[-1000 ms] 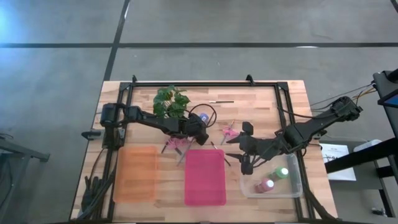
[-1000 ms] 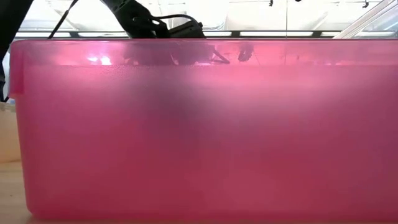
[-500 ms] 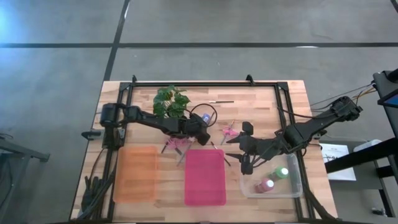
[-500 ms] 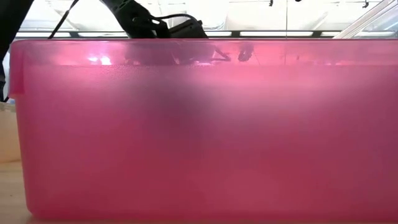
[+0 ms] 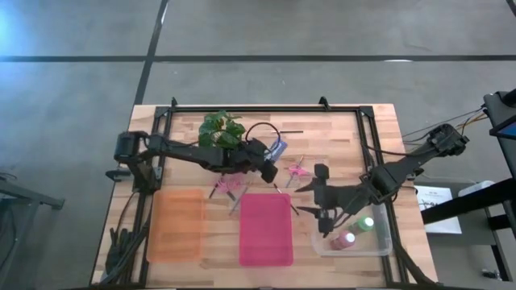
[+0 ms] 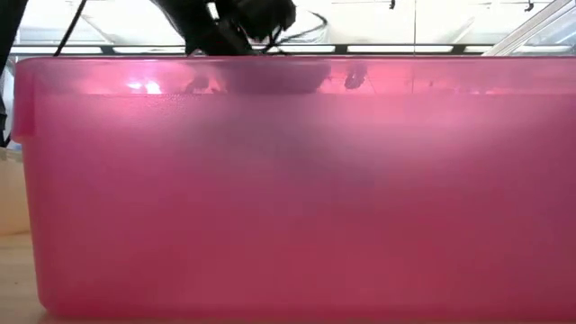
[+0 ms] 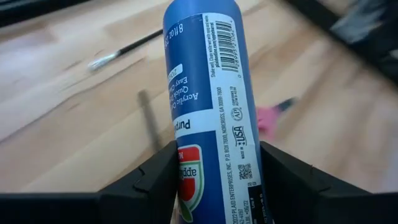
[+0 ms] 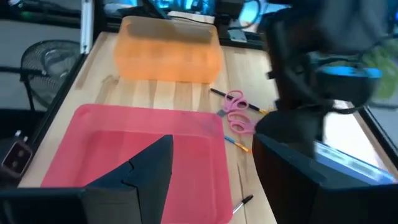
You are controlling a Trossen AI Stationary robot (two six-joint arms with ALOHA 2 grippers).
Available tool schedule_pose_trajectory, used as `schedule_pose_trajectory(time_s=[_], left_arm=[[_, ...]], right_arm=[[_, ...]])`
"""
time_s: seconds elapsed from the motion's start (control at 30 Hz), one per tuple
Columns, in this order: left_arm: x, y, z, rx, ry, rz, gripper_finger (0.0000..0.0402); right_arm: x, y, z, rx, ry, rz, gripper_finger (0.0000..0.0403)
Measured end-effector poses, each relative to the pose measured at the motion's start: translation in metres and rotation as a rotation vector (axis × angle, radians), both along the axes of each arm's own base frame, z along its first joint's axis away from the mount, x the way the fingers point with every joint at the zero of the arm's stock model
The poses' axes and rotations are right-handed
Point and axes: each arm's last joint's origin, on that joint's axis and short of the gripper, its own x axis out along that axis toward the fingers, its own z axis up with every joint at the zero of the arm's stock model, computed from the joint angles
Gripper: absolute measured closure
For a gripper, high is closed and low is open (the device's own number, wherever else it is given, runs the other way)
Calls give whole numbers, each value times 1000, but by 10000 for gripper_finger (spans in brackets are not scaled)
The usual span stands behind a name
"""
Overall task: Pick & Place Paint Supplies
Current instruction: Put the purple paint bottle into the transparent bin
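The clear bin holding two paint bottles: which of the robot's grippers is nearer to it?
Right. The right gripper hangs just beside the clear bin; the left gripper, clamped on the blue paint bottle, is across the table near the plant.

— What do the arms look like?
— Both are dark, almost black, built of slim jointed links. The left arm (image 5: 193, 153) carries a thin black cable looping in an arc just behind its fingers (image 7: 155, 180).
— And the fingers?
— Matte black, angular, with bevelled edges (plastic by the look). The right arm (image 5: 387, 173) has the same wedge-shaped fingers (image 8: 140, 171), with wires trailing from its far end.
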Motion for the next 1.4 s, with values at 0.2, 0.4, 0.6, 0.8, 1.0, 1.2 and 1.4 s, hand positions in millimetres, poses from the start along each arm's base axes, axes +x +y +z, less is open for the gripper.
schedule_pose_trajectory(time_s=[0.2,0.4,0.6,0.8,1.0,1.2,1.4], left_arm=[[-7,-3,43,-44,-177,-103,199],[-16,-8,70,-153,-295,-203,199],[-18,-10,78,-248,-346,-252,199],[-16,-12,81,-292,-389,-281,199],[-14,-13,87,-311,-447,-328,199],[-14,-17,87,-316,-447,-344,199],[-14,-17,87,-313,-446,-347,199]], right_arm=[[-6,10,-4,-81,21,84,186],[-5,24,-25,-304,113,226,186],[7,41,-47,-714,129,82,186],[24,64,-74,-1120,160,-6,186],[45,79,-86,-1242,156,-36,186],[54,81,-83,-1275,140,-45,186],[47,79,-72,-1237,106,-61,186]])
